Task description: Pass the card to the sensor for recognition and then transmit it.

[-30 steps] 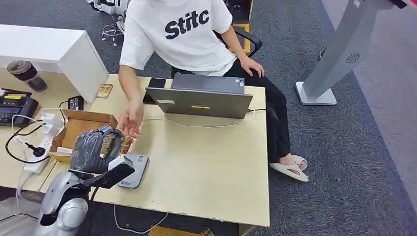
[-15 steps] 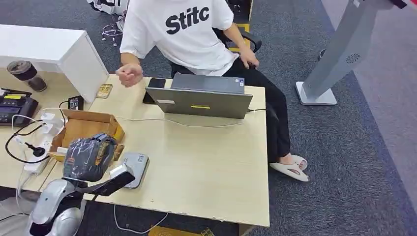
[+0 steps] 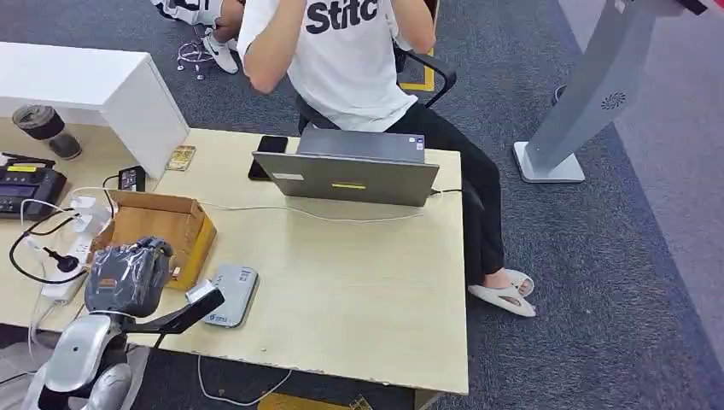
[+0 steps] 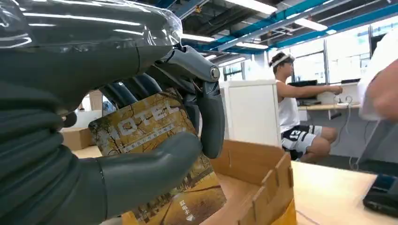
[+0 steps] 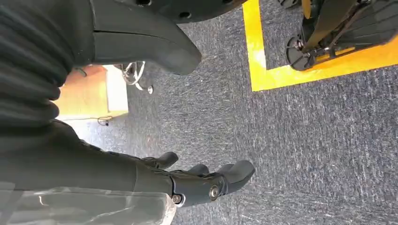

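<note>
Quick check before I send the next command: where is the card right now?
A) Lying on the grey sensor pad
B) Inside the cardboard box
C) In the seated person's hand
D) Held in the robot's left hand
D: in the left wrist view the left hand grips the card between thumb and fingers, above the cardboard box.

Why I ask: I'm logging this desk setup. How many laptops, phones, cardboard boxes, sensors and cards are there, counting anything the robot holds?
Laptop: 1
Phone: 1
Cardboard box: 1
Sensor: 1
Cards: 2, the held card in the left hand and what looks like a loose card near the phone
Total: 6
</note>
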Motion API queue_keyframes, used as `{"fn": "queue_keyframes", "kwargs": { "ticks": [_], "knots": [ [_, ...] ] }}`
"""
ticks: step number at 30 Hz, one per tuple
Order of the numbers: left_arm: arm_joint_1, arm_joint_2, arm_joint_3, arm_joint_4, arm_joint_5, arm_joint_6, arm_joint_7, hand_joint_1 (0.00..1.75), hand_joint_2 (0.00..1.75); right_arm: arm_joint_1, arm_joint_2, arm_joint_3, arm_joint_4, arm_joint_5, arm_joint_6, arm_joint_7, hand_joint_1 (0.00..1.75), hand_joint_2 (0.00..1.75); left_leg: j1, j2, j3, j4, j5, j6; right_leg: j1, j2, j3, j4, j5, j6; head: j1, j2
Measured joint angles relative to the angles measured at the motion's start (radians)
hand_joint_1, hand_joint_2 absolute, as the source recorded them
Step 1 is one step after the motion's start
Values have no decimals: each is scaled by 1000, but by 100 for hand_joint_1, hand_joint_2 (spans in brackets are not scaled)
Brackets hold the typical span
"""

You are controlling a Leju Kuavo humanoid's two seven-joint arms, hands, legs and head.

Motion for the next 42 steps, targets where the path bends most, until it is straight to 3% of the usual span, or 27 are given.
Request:
{"fn": "queue_keyframes", "kwargs": {
  "ticks": [6,11,22,42],
  "knots": [
    [2,-1,3,47,2,9,-6,175,175,0,0,1,0,1,2,0,0,175,0,0,0,0,0,0,0,0,0,0,0,0,0,0],
    [-11,-27,4,95,2,78,-39,175,175,-1,0,6,0,0,7,0,0,175,0,0,0,0,0,0,0,0,0,0,0,0,0,0],
    [-32,-77,3,155,-3,99,-53,175,175,0,0,13,0,-1,3,3,0,175,0,0,0,0,0,0,0,0,-1,0,0,0,0,0],
    [-31,-97,3,166,-3,103,-55,175,175,0,0,24,0,3,6,3,0,175,0,0,0,0,0,0,0,0,-1,0,0,0,0,0]
  ]
}}
